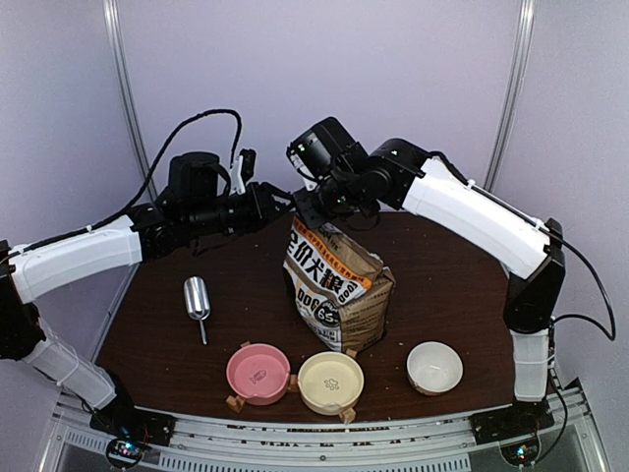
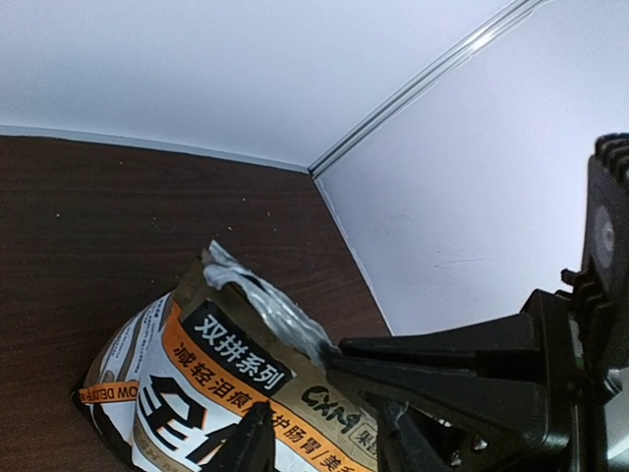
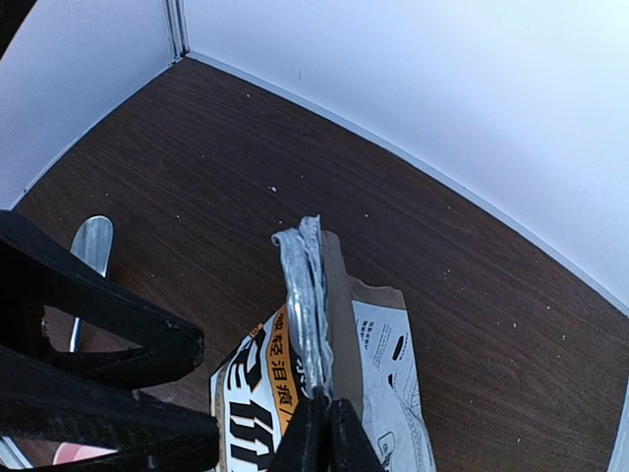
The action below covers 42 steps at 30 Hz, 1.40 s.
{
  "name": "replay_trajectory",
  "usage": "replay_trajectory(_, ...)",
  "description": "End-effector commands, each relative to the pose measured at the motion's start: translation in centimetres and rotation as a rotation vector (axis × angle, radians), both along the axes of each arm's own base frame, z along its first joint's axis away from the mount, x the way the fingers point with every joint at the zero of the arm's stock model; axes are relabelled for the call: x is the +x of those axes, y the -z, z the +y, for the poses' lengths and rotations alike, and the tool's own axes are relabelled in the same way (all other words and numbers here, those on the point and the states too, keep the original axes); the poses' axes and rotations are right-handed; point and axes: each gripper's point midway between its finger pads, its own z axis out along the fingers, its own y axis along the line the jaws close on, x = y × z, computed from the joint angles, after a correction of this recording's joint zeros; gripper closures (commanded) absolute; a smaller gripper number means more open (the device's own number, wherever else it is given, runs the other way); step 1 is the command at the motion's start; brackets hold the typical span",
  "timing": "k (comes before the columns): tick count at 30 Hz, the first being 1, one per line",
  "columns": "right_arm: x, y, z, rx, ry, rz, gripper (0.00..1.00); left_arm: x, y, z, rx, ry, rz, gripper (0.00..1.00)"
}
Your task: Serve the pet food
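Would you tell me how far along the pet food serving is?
Done: nothing; pink bowl, yellow bowl and white bowl look empty. In hand: right gripper pinches the bag at its closed top, left gripper open nearby. Left: open it, fill a bowl.

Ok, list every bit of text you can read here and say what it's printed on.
"双拼系列": white on a black tag on the bag.
"减轻泪痕": on the bag's orange band, just below that tag.
"全价犬粮": big black characters on the bag's front, in the top view.
"NOW DELIV": orange strip on the bag, cut off.
Finer bag print and the marks inside the pink bowl and yellow bowl: too small to read.
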Motion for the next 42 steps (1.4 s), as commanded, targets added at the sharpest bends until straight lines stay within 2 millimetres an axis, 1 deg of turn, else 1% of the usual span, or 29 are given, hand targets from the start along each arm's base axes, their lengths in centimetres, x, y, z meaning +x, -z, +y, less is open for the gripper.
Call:
replay_trajectory(1,0.7,0.4,-1.5,-0.048,0.051,-0.001,0.96,0.8,-0.7,-0.5,-0.037,0.010,-0.021,0.62)
replay_trajectory(4,0.8,0.7,-1.4,-0.043,0.042,0.013,0.96,1.0,-0.7,-0.8,-0.038,0.016,-0.020,0.61)
replay_trajectory(6,0.8,1.0,-1.2,-0.032,0.032,0.030,1.00,1.1,-0.5,-1.0,-0.036,0.020,-0.017,0.61)
replay_trajectory(10,1.0,1.3,-0.9,0.007,0.007,0.070,1.00,1.4,-0.5,-1.1,-0.042,0.023,-0.013,0.61)
replay_trajectory(12,0.9,1.1,-0.8,0.039,-0.009,0.085,1.00,1.7,-0.3,-1.1,-0.044,0.021,-0.010,0.61)
replay_trajectory(17,0.7,0.6,-0.3,0.128,-0.053,0.123,1.00,2.1,-0.2,-1.2,-0.055,0.027,-0.008,0.56)
replay_trajectory(20,0.6,0.5,-0.3,0.153,-0.061,0.135,1.00,2.4,-0.1,-1.4,-0.059,0.028,-0.009,0.53)
replay_trajectory(23,0.5,0.3,-0.4,0.166,-0.060,0.137,1.00,2.7,0.0,-1.5,-0.065,0.028,-0.005,0.53)
replay_trajectory(25,0.5,0.1,-0.5,0.179,-0.060,0.136,1.00,2.9,0.0,-1.5,-0.069,0.025,-0.005,0.54)
replay_trajectory(29,0.5,-0.3,-0.6,0.215,-0.063,0.143,1.00,3.3,0.1,-1.5,-0.075,0.018,-0.008,0.59)
replay_trajectory(33,0.7,-0.4,-0.9,0.223,-0.058,0.144,1.00,3.5,0.3,-1.5,-0.075,0.015,-0.008,0.60)
replay_trajectory(35,0.8,-0.4,-1.0,0.223,-0.055,0.143,1.00,3.5,0.4,-1.6,-0.073,0.019,-0.005,0.62)
replay_trajectory(42,0.8,-0.5,-1.0,0.226,-0.054,0.139,1.00,3.6,1.2,-2.1,-0.069,0.036,0.007,0.66)
